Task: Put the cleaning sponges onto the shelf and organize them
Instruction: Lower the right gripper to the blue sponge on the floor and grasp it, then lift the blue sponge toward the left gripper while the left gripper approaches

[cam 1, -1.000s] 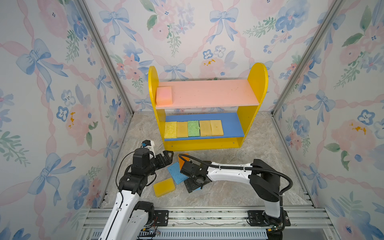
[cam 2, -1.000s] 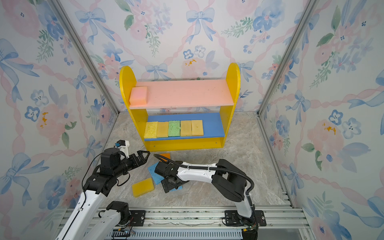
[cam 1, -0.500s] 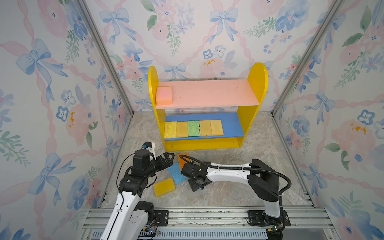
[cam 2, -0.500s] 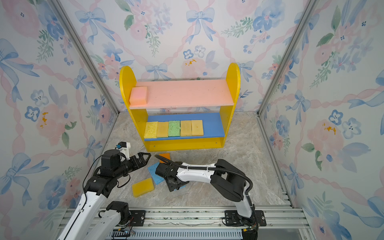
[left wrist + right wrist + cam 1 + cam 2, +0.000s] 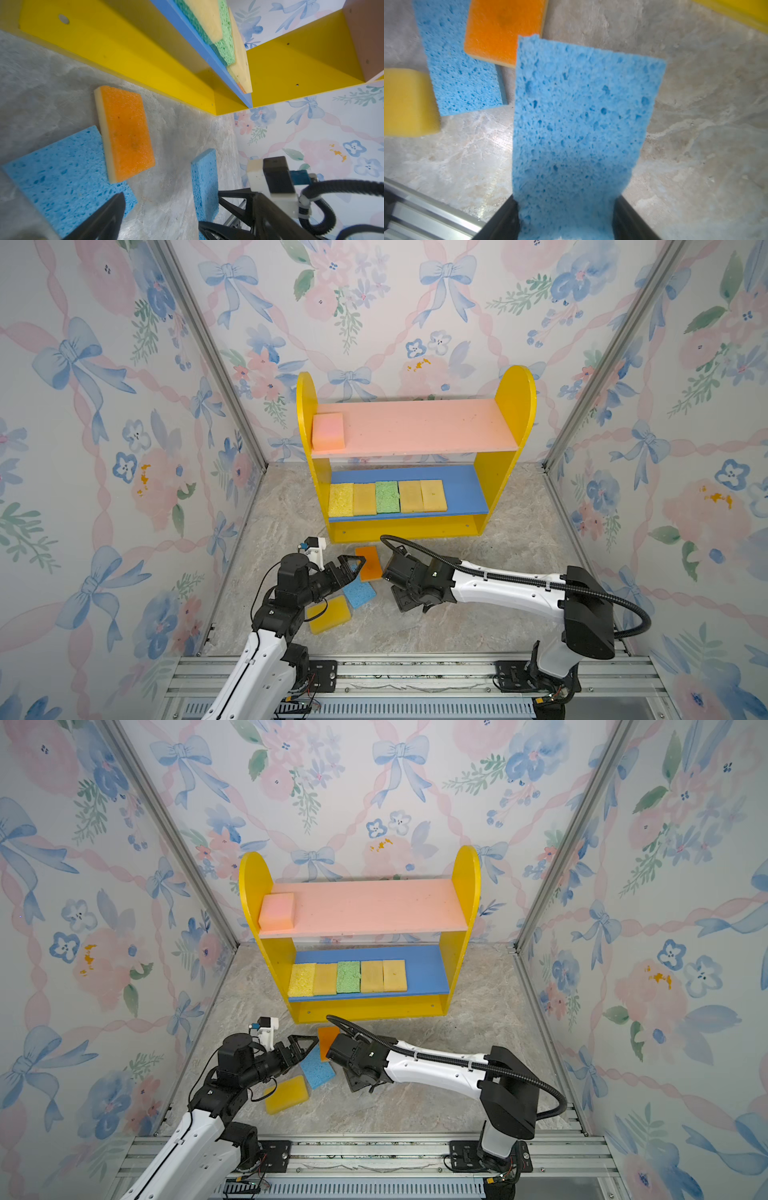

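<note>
In a top view, the left tool [image 5: 351, 568] is hanging spread close to the right tool [image 5: 405, 599], risking a clash. Left wrist: the held blue sponge [image 5: 204, 182] is standing before the shelf [image 5: 124, 47]. Right wrist: the right tool is pinching only its end; it may be slipping.

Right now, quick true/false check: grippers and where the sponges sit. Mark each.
1. The right gripper is shut on a blue sponge. True.
2. The left gripper holds the orange sponge. False: it is open and empty; the orange sponge lies on the floor.
3. Five sponges lie in a row on the lower board. True.
4. The pink sponge sits at the right end of the upper board. False: it sits at the left end in both top views.
5. A yellow sponge lies on the floor. True.
</note>
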Available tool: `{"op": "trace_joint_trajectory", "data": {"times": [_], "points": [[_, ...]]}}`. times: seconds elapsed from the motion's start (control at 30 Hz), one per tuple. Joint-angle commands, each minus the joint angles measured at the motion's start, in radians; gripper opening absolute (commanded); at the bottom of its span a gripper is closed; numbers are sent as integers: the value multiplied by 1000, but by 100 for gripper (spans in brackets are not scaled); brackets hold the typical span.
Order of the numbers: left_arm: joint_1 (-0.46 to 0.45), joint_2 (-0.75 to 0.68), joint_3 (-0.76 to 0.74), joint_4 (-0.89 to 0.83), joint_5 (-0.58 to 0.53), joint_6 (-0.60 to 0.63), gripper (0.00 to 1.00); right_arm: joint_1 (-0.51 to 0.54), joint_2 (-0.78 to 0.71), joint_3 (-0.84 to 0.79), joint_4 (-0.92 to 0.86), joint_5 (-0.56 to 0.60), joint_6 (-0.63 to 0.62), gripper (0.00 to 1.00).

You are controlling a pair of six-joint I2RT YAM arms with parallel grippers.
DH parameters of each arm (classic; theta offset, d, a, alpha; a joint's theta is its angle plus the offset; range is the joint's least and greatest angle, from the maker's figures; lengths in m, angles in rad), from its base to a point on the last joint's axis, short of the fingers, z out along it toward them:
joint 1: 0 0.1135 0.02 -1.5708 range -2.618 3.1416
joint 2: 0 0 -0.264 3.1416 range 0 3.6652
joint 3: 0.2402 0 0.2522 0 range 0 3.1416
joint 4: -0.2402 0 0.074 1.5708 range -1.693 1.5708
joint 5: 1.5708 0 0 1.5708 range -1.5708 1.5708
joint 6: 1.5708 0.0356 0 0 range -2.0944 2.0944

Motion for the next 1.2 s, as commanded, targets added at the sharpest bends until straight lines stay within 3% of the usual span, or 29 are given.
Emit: {"op": "trace_joint_trajectory", "data": {"times": [0.0, 0.23, 0.33, 0.5, 0.6, 0.67, 0.83, 1.03, 1.17], "points": [[-91, 18, -27, 216, -13, -128, 98, -6, -47, 11, -10, 17, -32, 66], [-218, 121, -30, 340, -75, -166, 97, 10, -73, 57, 3, -11, -97, 66], [-244, 160, -25, 362, -90, -170, 90, 22, -86, 66, 10, -12, -103, 65], [-281, 223, -10, 406, -103, -171, 59, 30, -100, 71, 19, -16, -112, 65], [-291, 251, 3, 406, -101, -161, 48, 30, -109, 74, 18, -16, -117, 65], [-292, 254, 8, 408, -107, -163, 34, 30, -114, 77, 13, -17, -120, 65], [-293, 255, 26, 411, -117, -156, 3, 19, -129, 71, 3, -30, -119, 72], [-274, 247, 80, 337, -99, -78, 1, -61, -234, 22, 35, -212, -137, 93], [-209, 235, 129, 296, 14, -27, 1, -177, -369, -24, 69, -410, -140, 100]]}}
